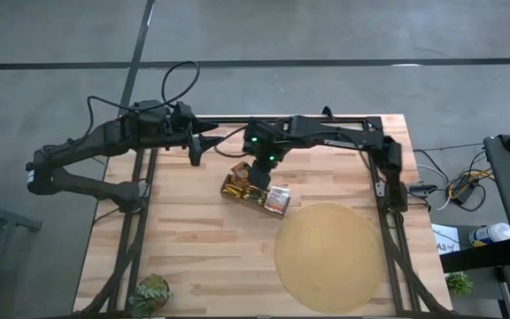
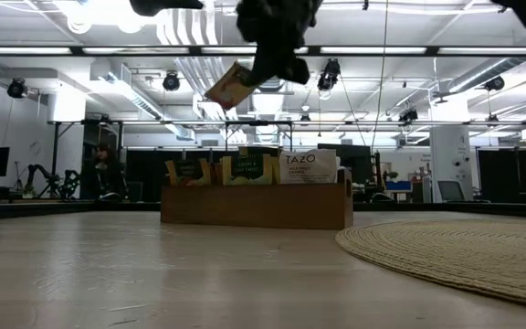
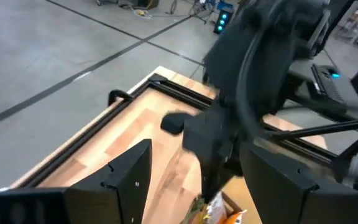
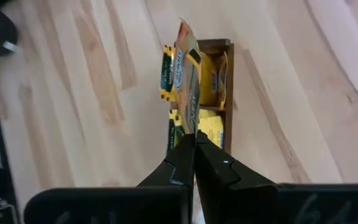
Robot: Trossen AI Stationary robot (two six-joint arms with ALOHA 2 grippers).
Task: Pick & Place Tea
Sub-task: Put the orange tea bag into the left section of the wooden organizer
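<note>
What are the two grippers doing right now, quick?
Left gripper: open, empty, waiting at the table's back edge.
Right gripper: shut on a tea sachet, lifted above the wooden box.

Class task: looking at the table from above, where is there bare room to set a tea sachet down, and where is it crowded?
Bare wood lies along the table's left half, between the wooden box and the small plant. The round mat is also bare. The far middle is crowded: the right claw, pinching a sachet, hangs over the box.
</note>
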